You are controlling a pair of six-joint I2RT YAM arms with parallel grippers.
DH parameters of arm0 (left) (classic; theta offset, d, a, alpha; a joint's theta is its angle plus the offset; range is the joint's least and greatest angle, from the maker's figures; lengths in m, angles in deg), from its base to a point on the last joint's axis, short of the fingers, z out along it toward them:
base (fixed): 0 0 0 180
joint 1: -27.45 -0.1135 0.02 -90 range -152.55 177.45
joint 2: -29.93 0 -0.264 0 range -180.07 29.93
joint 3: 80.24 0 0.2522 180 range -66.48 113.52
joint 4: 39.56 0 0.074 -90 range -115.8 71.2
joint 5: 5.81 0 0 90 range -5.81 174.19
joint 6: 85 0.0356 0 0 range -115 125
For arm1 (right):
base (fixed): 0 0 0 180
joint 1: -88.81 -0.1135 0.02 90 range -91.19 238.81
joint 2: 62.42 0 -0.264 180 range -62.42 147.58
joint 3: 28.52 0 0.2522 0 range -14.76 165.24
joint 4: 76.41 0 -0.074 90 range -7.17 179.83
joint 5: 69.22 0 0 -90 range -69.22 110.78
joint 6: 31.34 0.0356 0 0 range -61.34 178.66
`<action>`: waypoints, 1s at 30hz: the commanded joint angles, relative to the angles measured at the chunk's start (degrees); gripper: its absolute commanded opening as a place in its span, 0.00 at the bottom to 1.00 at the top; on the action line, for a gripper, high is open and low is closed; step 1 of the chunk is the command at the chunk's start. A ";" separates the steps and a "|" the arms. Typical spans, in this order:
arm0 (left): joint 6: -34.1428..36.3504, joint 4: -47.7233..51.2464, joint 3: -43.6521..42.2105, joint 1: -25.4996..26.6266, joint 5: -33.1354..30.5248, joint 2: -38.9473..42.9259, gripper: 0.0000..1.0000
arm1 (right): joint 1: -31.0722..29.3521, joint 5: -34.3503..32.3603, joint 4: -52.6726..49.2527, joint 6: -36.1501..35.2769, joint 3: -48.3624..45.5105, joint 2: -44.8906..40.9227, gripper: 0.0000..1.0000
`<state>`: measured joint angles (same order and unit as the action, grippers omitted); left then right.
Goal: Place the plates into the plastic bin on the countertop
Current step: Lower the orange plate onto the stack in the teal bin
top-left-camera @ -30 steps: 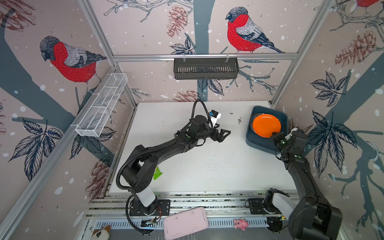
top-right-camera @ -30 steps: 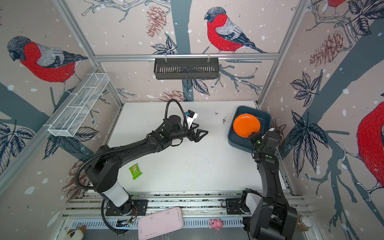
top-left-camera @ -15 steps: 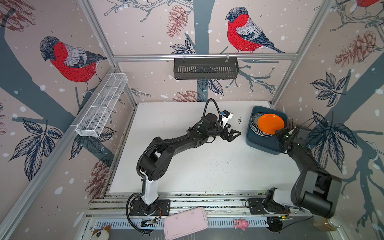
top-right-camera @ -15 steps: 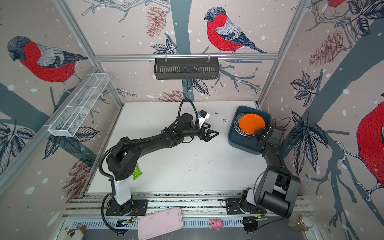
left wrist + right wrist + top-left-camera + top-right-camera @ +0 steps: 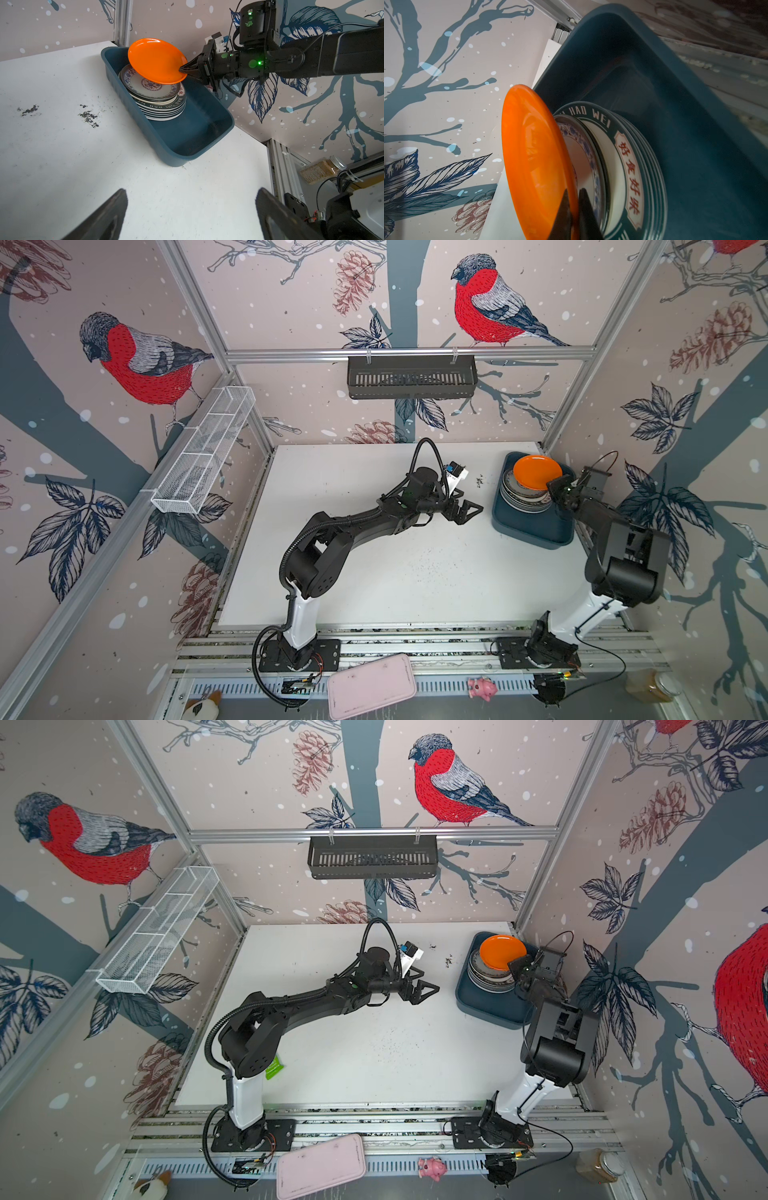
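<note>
Since a second ago: orange plate (image 5: 154, 60) has gone, still at a slant, from over the stack to the far end of the plastic bin (image 5: 193, 133), and your left arm has reached closer to the bin. Right gripper (image 5: 182, 69): jaws pinched shut on the plate's rim. Whether its low edge touches the stack of plates (image 5: 160, 104), which sits in the bin's far half, cannot be told. Level the plate, centre it over the stack and lower it to rest before you let go, or it may slide into the bin's bare half. Left gripper (image 5: 467, 510): jaws spread wide, holding nothing, near the bin's long side. Countertop (image 5: 395, 572): white, dark crumbs (image 5: 89, 116) just beside the bin; no plate shows outside the bin. Room: bird-print walls, black slotted basket (image 5: 411, 377) on the wall behind the bin, white wire-mesh basket (image 5: 203, 456) well apart from it.
</note>
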<state>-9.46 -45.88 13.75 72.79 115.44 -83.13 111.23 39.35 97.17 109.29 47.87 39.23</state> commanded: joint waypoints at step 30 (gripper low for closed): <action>4.88 4.98 2.47 0.89 -2.33 -0.28 0.96 | -3.96 -6.33 -4.34 -3.25 1.91 0.67 0.05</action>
<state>-5.57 -39.67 16.33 73.69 112.66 -84.13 107.36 34.02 92.25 106.65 50.32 41.02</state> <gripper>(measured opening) 0.961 0.082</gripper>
